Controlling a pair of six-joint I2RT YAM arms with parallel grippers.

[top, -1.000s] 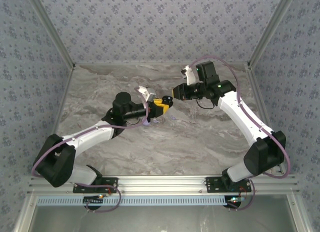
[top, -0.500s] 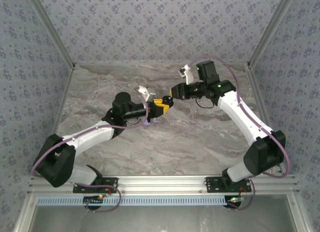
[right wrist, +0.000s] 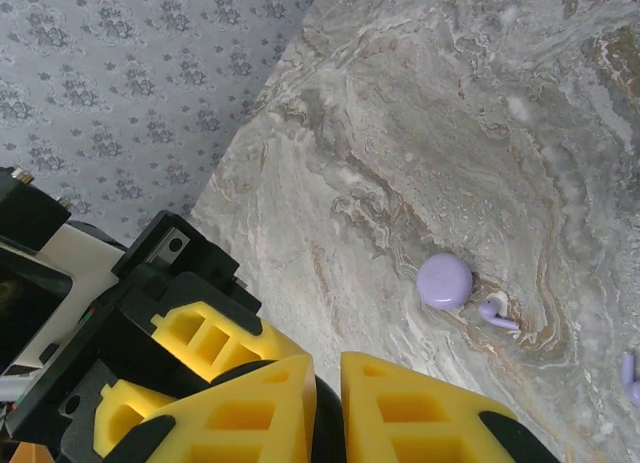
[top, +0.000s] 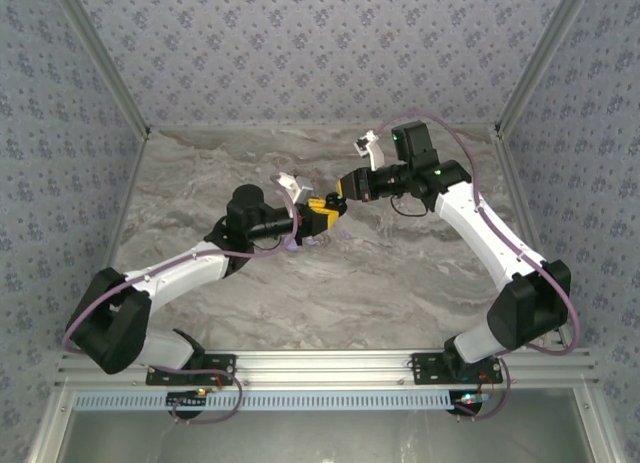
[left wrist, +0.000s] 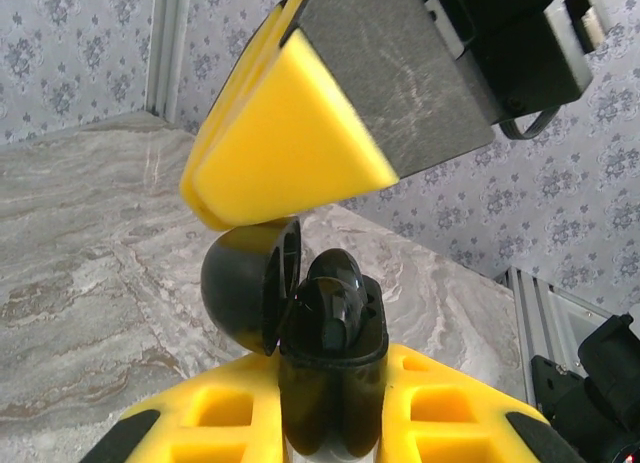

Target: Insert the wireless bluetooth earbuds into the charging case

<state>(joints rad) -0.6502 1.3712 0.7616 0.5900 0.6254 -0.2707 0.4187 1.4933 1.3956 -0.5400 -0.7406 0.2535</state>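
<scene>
- The left arm point(top: 190, 268) is reaching from its base toward the middle of the table point(right wrist: 400, 133), with its forearm running low and nearly level. The left gripper point(top: 323, 215) is pointing toward the right gripper point(top: 341, 192).
- The right arm point(top: 480, 223) is rising from its base and bending back inward at the elbow. Its wrist is turning the right gripper to face the left one, so the two tools are meeting tip to tip above the table.
- The left gripper is clenching a black round object point(left wrist: 330, 373) between its yellow fingers point(left wrist: 450, 413). The object is standing upright, and its hinged lid point(left wrist: 245, 293) is swinging open to one side.
- The right gripper's fingers point(right wrist: 420, 403) are sitting almost together, leaving only a narrow dark slit between them. One fingertip is touching the upper rim of the open lid. Whether the fingers are actually pinching the lid cannot be told.
- The charging case point(right wrist: 444, 281) is lying flat and closed on the table, beyond the right gripper's fingertips and well apart from both tools.
- One of the wireless bluetooth earbuds point(right wrist: 492, 311) is lying just beside the case, on the side away from the right gripper. The other earbud point(right wrist: 632, 378) is lying farther out on the table.
</scene>
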